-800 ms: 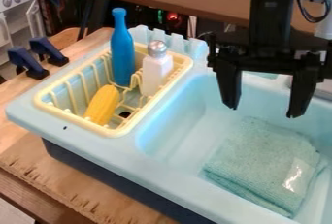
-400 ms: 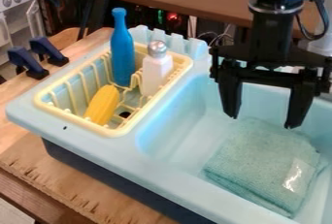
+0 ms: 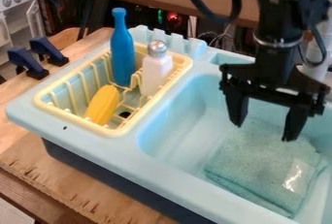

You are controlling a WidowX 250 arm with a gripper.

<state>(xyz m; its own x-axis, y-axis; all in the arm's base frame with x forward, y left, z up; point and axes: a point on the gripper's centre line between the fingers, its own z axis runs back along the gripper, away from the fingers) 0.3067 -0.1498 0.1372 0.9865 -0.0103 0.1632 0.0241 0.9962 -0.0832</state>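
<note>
At the far left, two dark blue clamps (image 3: 29, 62) stand on the wooden desk (image 3: 19, 97). Right of them is one light blue toy sink (image 3: 84, 148) with two compartments. The left compartment has one pale yellow dish rack (image 3: 115, 133) set in it, and the rack contains three things: one yellow corn cob (image 3: 102, 104), lying at a slant in the near part; one blue bottle (image 3: 122, 48), upright behind it; and one white shaker (image 3: 156, 74) with a silver top, upright to the right of the bottle. The right compartment, a deeper basin (image 3: 172, 138), contains one folded pale green cloth (image 3: 256, 169), flat on its bottom, with a shiny patch near its right side. Over the cloth's far part hangs the tool (image 3: 263, 131), fingers spread wide and pointing down, with nothing between them.
</note>
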